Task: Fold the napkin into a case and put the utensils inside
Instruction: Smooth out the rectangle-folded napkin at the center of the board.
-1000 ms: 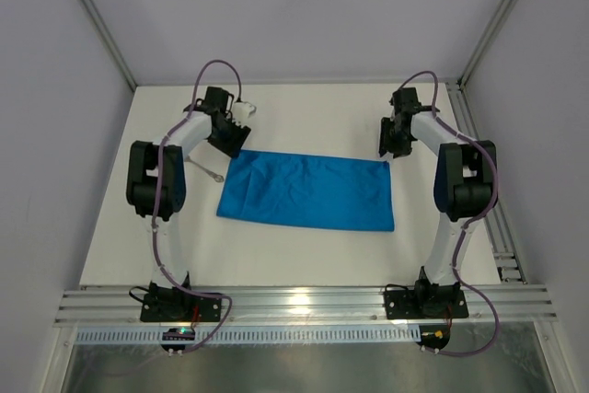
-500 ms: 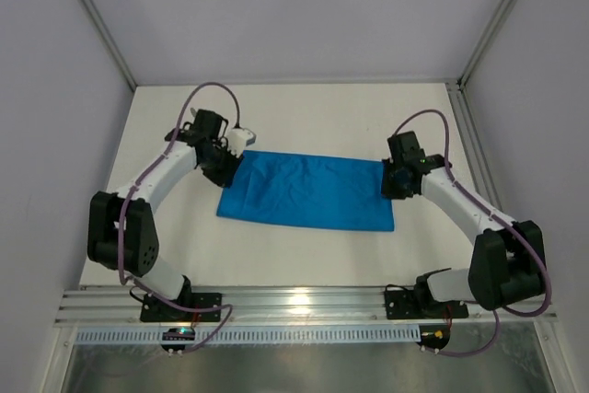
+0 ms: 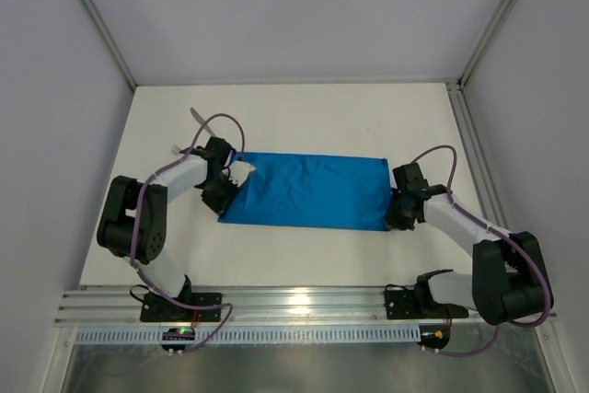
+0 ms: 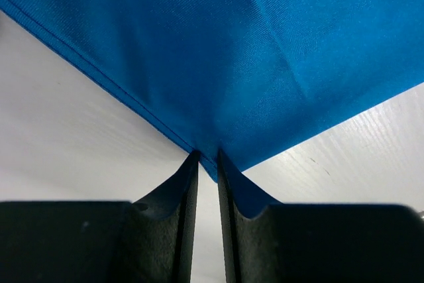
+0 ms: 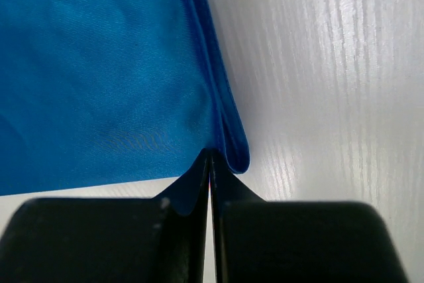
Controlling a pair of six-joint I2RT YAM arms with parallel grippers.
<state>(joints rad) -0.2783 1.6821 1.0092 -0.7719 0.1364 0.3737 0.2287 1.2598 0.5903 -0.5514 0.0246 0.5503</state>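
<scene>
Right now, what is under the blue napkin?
White table and some cutlery show around the napkin, which lies fairly flat. Anything beneath is covered. The left gripper and right gripper pinch its near corners.

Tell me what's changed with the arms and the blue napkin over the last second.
Both arms came from the far corners of the napkin toward its near edge. The left gripper closed on the near left corner, and the right gripper closed on the near right corner. The napkin stayed flat in the same place.
</scene>
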